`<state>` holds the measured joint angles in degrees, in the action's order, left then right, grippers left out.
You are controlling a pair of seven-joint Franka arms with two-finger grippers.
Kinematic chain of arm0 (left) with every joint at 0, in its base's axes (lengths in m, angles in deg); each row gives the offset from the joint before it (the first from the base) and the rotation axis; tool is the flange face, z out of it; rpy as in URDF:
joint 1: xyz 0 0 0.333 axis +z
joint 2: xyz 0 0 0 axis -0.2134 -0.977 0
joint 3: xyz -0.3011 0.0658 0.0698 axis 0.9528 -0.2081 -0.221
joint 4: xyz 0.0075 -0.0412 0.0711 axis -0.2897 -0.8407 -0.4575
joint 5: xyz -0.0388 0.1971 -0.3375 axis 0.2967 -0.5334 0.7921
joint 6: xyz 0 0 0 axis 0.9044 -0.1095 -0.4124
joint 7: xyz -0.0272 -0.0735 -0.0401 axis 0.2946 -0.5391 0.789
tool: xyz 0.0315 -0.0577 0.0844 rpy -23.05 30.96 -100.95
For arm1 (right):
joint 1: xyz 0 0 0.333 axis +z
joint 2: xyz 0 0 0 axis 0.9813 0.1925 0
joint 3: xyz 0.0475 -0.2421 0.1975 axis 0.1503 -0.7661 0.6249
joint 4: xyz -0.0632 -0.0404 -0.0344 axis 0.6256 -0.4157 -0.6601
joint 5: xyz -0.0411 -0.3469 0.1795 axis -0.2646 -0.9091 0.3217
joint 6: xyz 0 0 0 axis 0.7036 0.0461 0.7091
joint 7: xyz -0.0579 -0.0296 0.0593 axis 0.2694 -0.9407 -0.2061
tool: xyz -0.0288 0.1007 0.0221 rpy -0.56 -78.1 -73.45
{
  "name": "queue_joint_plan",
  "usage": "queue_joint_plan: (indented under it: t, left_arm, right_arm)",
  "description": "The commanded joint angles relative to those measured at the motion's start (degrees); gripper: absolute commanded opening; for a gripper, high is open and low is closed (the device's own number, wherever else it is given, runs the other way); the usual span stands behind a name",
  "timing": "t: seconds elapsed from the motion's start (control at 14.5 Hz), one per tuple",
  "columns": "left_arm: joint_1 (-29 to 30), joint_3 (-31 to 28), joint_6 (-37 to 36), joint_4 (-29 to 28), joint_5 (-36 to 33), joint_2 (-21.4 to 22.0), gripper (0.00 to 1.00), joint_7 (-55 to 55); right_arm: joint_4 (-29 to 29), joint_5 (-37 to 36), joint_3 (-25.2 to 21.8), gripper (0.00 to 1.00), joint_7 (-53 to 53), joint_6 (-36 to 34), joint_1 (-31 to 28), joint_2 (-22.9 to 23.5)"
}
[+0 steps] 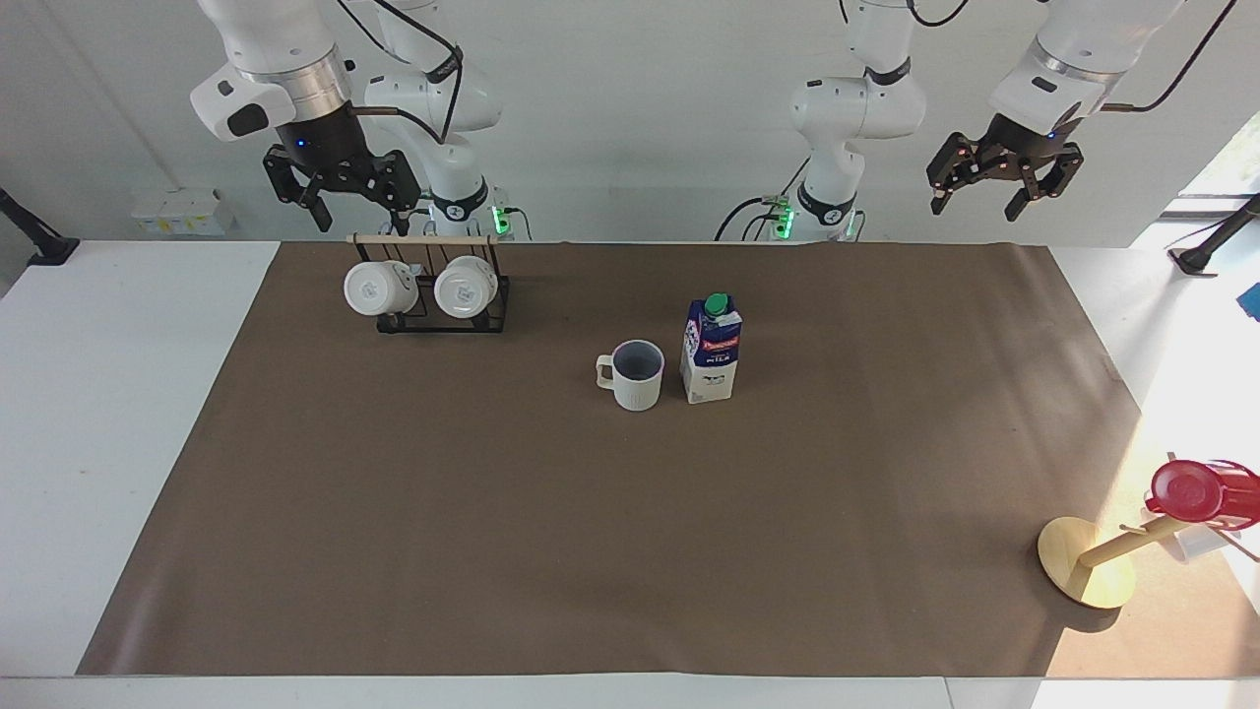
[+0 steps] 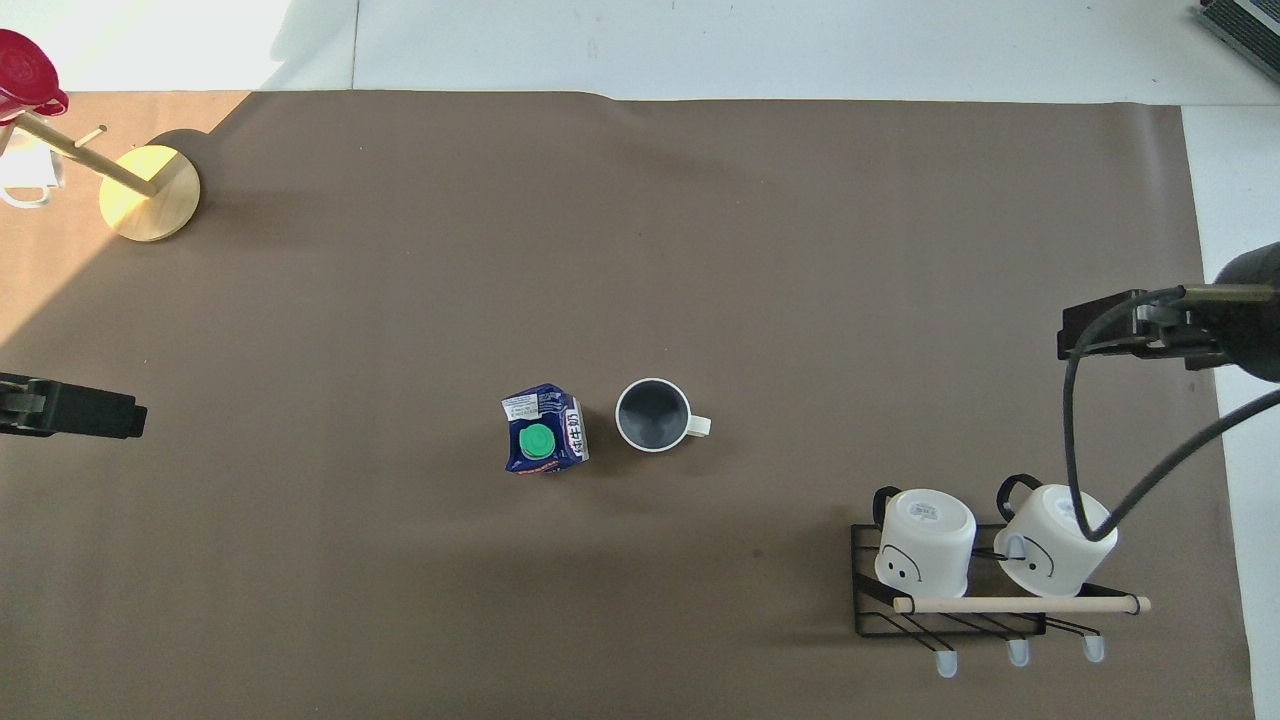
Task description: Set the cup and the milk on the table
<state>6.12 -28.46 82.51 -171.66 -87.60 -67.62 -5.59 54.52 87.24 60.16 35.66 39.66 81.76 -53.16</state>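
Cup [image 1: 638, 375] and upright milk [image 1: 712, 352] stood just beside each other mid-mat on the surface [image 1: 118, 394], carton toward the left arm's end; left end effector [image 1: 1000, 183] and right end effector [image 1: 338, 187] hung wide, empty, raised well apart from both.
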Motion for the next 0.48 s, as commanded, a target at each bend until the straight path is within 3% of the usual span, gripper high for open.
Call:
queue_joint_plan:
  t: [0.0,0.41]
  left_arm:
    - [1.1,0.8,-1.5,1.6,0.9,-0.6,1.0,0.2]
    - [1.3,0.8,-1.4,1.6,0.8,-0.6,1.0,0.3]
  right_arm:
    - [1.4,0.9,-0.4,1.0,0.0,0.2,-0.7,-1.2]
    - [1.4,0.9,-0.4,1.0,0.0,0.2,-2.1,-1.2]
